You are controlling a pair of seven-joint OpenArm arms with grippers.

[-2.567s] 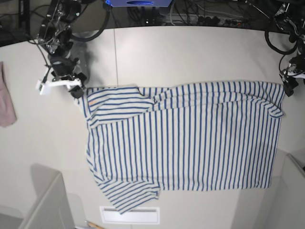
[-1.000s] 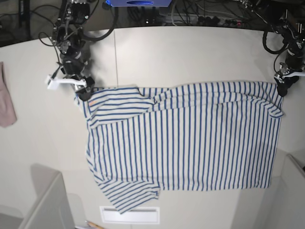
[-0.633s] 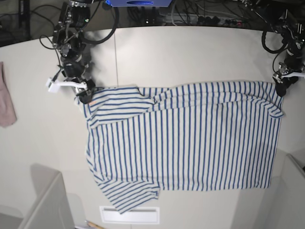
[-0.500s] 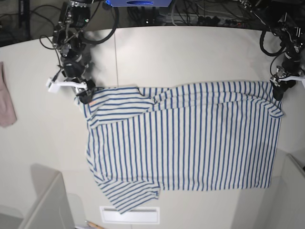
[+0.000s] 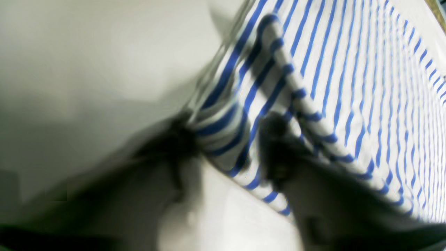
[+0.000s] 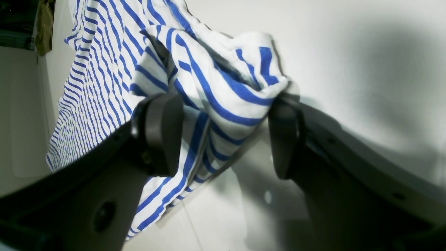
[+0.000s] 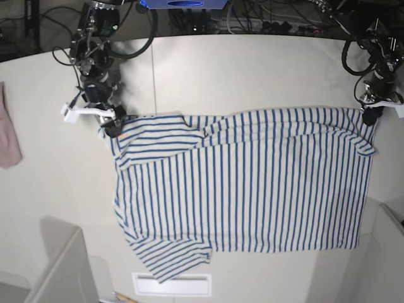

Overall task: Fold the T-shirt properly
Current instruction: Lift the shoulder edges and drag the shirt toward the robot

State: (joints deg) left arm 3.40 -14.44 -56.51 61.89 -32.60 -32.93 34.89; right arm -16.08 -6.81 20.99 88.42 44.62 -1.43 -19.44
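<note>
The T-shirt (image 7: pixel 243 183) lies spread flat on the table (image 7: pixel 252 69), w/ its two far corners at the grippers. The right gripper (image 6: pixel 223 136) has its jaws apart, astride a bunched shirt corner that fills the gap btw. the pads but is not pinched yet. The left gripper (image 5: pixel 223 146) is blurred; its fingers (image 5: pixel 275 132) seem to press a fold of striped hem, but I cannot tell for sure if the grip is complete. I judge the step is to take both far corners for the first fold. To do it well: close the right jaws fully on all layers, check both grips are firm, then lift both corners evenly so the edge stays straight, w/o dragging the shirt.
</note>
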